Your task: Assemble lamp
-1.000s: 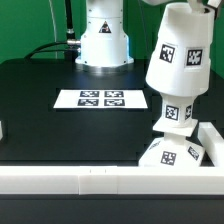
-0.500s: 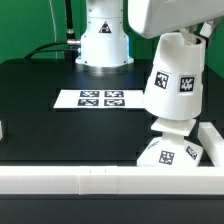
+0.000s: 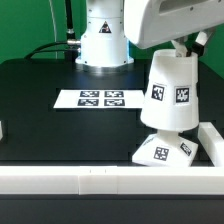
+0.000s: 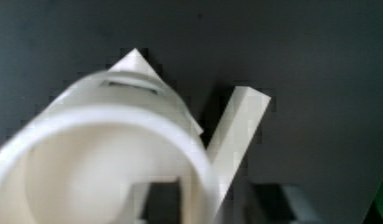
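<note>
Your gripper [image 4: 202,198] pinches the rim of the shade [image 3: 172,92]: in the wrist view you see one dark finger [image 4: 159,200] inside the open mouth of the shade [image 4: 99,150] and the other finger outside the wall, so the white wall sits between them. In the exterior view the gripper itself is mostly hidden behind the big white body of the arm at the top right, and you see only the two fingers above the shade.

You hold the shade at the right side of the scene, narrow end up and wide end down, a little tilted. Two black tags show on its side. It hangs directly over the base [image 3: 163,150], which stands at the near right, close to the white wall [image 3: 70,178] along the near edge of the table [image 3: 60,130]. The lower edge of the shade hides the top of the base, so you cannot tell whether they touch, and you cannot see the bulb.

Left of the shade, reaching its edge in the exterior view, the marker board [image 3: 100,98] lies flat on the black table, in front of the white foot of the arm [image 3: 104,40].
</note>
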{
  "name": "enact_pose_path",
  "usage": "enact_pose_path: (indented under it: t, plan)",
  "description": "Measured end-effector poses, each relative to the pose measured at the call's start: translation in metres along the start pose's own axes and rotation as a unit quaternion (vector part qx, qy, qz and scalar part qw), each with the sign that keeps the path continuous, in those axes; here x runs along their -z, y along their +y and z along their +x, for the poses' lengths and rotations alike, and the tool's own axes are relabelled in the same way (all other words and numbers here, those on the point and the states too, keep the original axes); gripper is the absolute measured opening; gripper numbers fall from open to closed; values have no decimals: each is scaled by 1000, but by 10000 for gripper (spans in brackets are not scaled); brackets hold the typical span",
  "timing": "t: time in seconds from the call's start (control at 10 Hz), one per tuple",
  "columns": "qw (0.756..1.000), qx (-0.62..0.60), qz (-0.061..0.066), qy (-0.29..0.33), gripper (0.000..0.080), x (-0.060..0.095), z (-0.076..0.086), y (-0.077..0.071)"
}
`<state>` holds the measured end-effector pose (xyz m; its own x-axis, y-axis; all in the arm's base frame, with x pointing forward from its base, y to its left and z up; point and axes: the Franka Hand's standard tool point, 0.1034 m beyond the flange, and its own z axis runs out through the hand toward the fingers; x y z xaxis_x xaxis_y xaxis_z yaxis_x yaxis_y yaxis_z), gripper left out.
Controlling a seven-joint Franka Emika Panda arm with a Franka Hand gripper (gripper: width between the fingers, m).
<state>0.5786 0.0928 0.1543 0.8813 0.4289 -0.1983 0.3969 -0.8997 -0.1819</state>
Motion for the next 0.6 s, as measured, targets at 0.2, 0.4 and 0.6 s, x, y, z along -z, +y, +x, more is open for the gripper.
enact_pose_path:
  t: [0.2, 0.4, 0.6]
  plan:
    - [1000, 0, 1, -4, 425, 5, -3, -1]
    - [999, -8, -2, -34, 605, 14, -18, -7]
    - [998, -15, -23, -60, 670, 26, -23, -17]
